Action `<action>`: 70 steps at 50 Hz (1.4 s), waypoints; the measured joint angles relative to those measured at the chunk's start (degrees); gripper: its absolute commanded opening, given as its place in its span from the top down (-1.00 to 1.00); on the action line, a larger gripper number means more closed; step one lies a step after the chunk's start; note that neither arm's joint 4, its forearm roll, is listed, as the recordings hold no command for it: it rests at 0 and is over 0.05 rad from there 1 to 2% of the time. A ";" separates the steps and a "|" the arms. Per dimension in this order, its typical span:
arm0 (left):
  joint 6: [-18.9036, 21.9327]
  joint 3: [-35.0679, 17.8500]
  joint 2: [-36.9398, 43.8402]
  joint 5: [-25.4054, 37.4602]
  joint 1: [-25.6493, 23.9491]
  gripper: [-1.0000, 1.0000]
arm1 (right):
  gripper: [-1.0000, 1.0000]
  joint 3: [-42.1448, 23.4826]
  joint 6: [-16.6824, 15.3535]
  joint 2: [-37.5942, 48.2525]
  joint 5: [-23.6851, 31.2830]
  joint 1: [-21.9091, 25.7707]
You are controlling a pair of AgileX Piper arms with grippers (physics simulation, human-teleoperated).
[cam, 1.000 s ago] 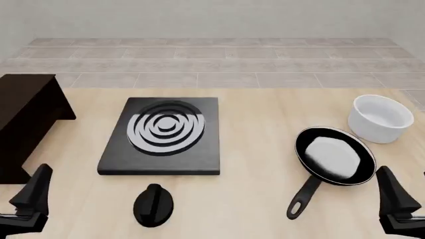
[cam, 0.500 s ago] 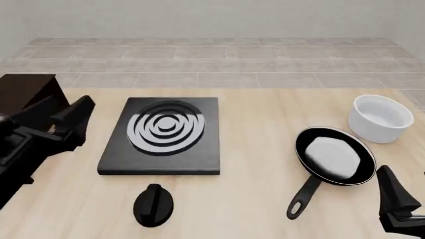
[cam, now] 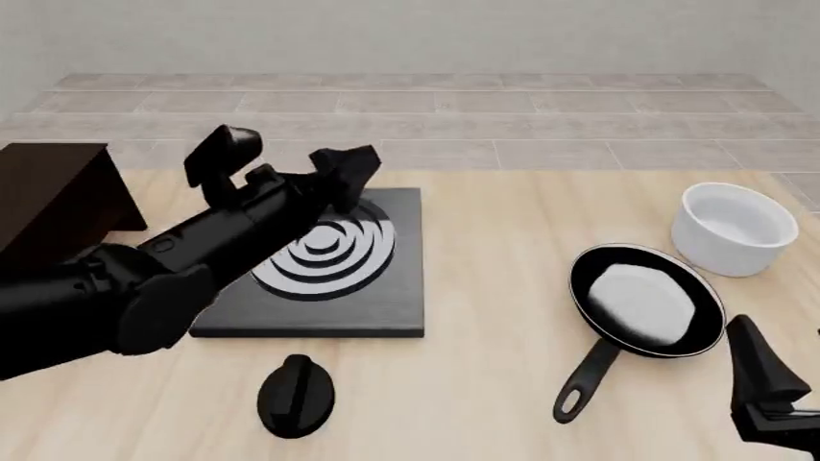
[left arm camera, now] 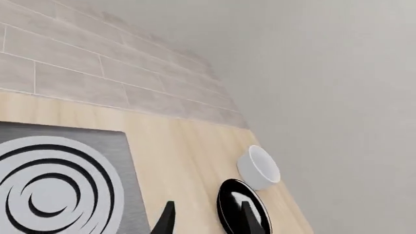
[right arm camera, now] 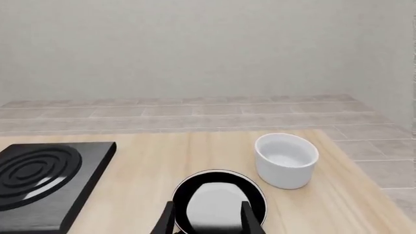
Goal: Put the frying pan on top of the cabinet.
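The frying pan lies on the tabletop at the near right, its handle running toward the near edge, and nothing grips it. The cabinet stands at the far left, well apart from the pan. The left tool hangs above the stove plate with its fingers spread and empty. The right tool waits at the near right corner just beside the pan; in the right wrist view its fingers stand apart with the pan between and beyond them.

A good grasp would likely take the handle near the bowl of the pan, so it stays level when lifted. The white bowl sits close on the far side, leaving little room there. The carry should probably pass over the stove plate and the black knob and come down flat on the cabinet's top slab.
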 measured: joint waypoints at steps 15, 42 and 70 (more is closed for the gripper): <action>-7.02 -8.76 12.86 1.10 -6.22 -1.00 | -1.00 0.01 0.56 1.03 -0.99 -0.45; -16.32 -13.16 23.06 -0.30 -16.29 -1.00 | -1.00 0.00 1.43 1.61 -1.79 -0.98; -21.76 -14.82 32.43 -1.56 -21.65 -1.00 | -1.00 0.00 2.12 1.88 -2.28 -1.35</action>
